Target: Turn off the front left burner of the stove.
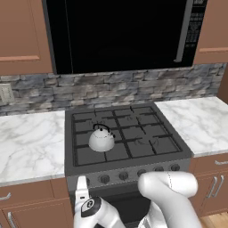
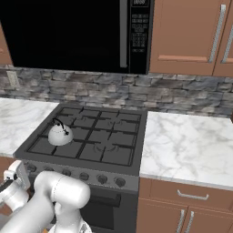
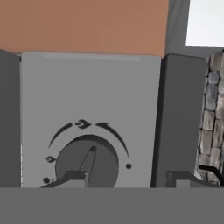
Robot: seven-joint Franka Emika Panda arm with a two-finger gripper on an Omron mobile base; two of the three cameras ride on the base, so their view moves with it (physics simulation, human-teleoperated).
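A wide dark grey gas stove (image 1: 71,153) with black cast-iron grates sits between two white marble desk tops (image 1: 29,142), below a big black microwave (image 1: 120,31). Its front left burner (image 1: 95,153) lies at the near left corner of the cooktop, under a small silvery kettle (image 1: 101,139).

The white robot arm reaches low to the stove's front panel, where a row of round dark knobs (image 1: 133,173) runs. Its two-finger pincer (image 3: 127,178) is at the leftmost round dark knob (image 3: 87,164), shown close up on the hand camera: one dark fingertip (image 3: 72,177) overlaps the knob's lower edge, the other stands to the side. Whether the pincer has actually gripped the knob cannot be told.

To do this step well, the fingers should probably straddle the knob's raised ridge squarely, close firmly, then rotate the wrist steadily until the pointer meets the off mark, without slipping.
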